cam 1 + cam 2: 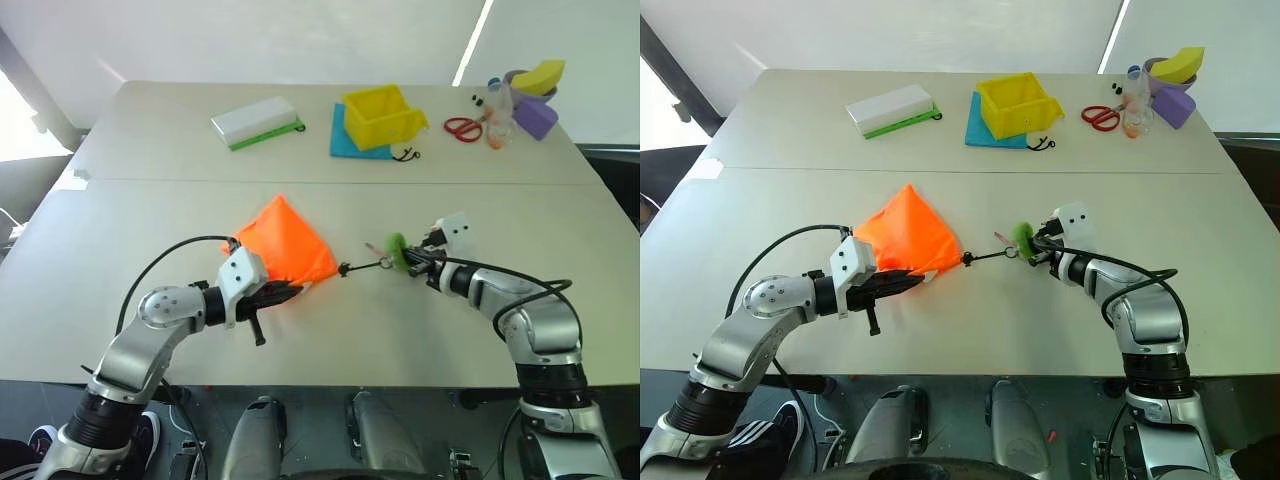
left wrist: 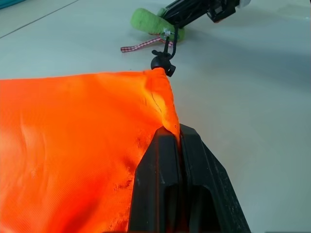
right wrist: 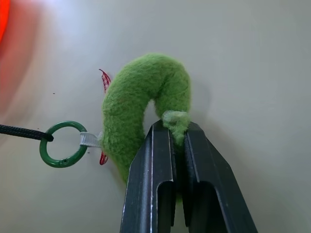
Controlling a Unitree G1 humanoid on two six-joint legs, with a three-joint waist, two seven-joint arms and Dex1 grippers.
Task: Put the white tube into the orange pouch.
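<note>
The left end effector is pinching the near edge of the orange pouch, its black fingers closed flat on the fabric, while the right end effector is clamping a fuzzy green toggle that hangs from a green ring on the dark cord. The pouch is lying on the desk between the two arms, the cord is running fairly straight from its cinched corner to the ring, and the white tube cannot be made out, so it is probably already inside. The step looks like drawing the mouth shut: the left should be holding the fabric firm while the right is pulling straight along the cord, away from the pouch, without jerking. Both forearms are reaching low over the desk, angling inward toward each other, fingers tipping slightly downward.
</note>
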